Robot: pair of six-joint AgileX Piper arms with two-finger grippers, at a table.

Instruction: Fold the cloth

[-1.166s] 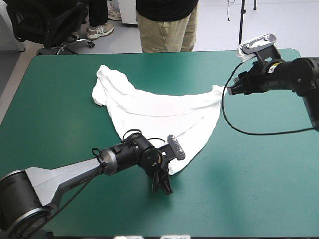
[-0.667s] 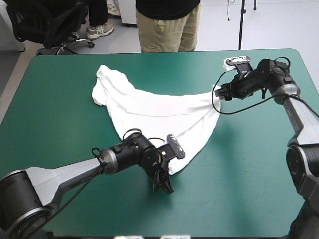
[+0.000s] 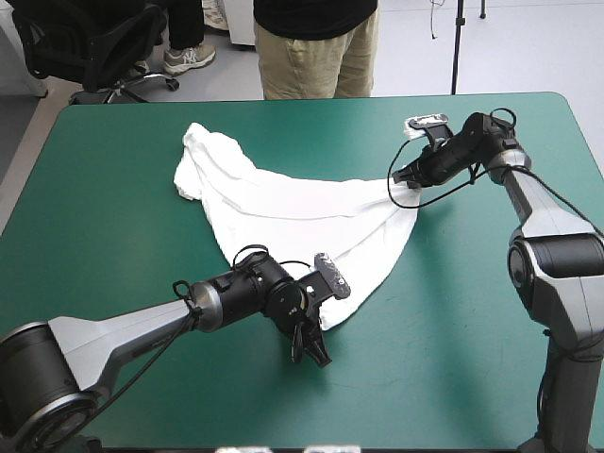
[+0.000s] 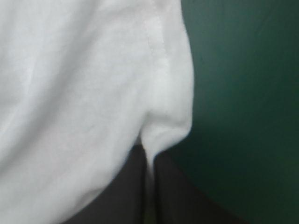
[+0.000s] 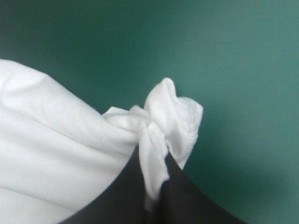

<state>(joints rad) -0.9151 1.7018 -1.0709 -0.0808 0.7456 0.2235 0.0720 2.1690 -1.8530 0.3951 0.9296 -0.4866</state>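
Observation:
The white T-shirt [image 3: 293,203] lies loosely spread and creased across the middle of the table, drawn out toward the right. My left gripper [image 3: 314,351] sits at the shirt's near corner, shut on its hemmed edge [image 4: 163,93], with the fingers [image 4: 177,196] meeting in a point. My right gripper [image 3: 400,179] is at the shirt's far right corner, shut on a bunched tip of fabric [image 5: 170,116] which sticks out past the fingers [image 5: 187,200]. The cloth between the two grippers lies on the table.
Teal-green cover [image 3: 472,321] shows all around the shirt, widest at the front right and along the left side. The table's far edge [image 3: 311,100] runs a short way behind the shirt's far left sleeve [image 3: 193,156].
My right gripper has moved left and inward over the table, coming down and shutting on the shirt's right corner. The left gripper has stayed at the near corner.

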